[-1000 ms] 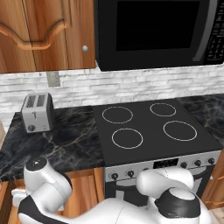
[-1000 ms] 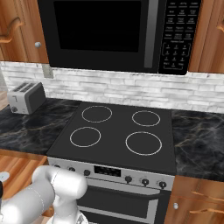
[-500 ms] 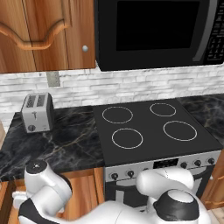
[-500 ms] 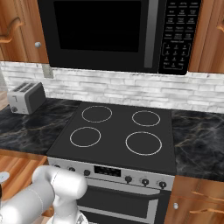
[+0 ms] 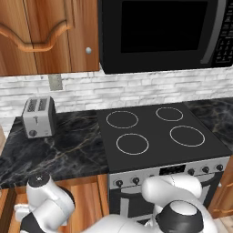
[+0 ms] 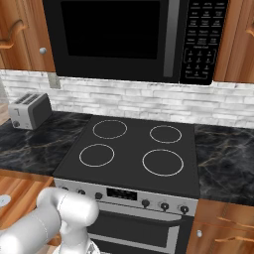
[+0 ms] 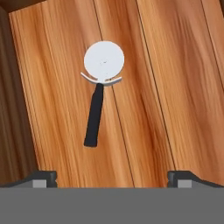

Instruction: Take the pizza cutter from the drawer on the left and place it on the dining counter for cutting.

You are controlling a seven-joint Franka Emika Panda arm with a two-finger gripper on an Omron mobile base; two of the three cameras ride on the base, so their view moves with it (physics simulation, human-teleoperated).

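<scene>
Left base view: against the pictures of a second and half a second ago, only the arm has shifted, slightly lower; the toaster [image 5: 39,117] sits on the narrow black marble worktop [image 5: 63,150], the stovetop [image 5: 157,134] lies under the microwave [image 5: 164,34], and the white arm bends low at the bottom edge, reaching down to the left. The arm's shift suggests the hand is still travelling, not paused over its target. The open drawer [image 5: 86,205] is cut off here by the arm and the frame edge.

Right base view: the arm has shifted a little here too. The same stovetop, microwave and toaster show, with a strip of plain wood at lower left, likely the drawer's inside, and a pale round spot at the edge too clipped to name.

Hand view: the pizza cutter [image 7: 97,96] lies flat on the drawer's wooden floor, white wheel away from the hand, dark handle toward it, slightly slanted. The gripper [image 7: 112,178] hovers above it, fingertips set wide apart, holding nothing; the handle lies nearer the left tip [image 7: 43,178]. The dining counter is out of sight, so the pick-up is not yet done
</scene>
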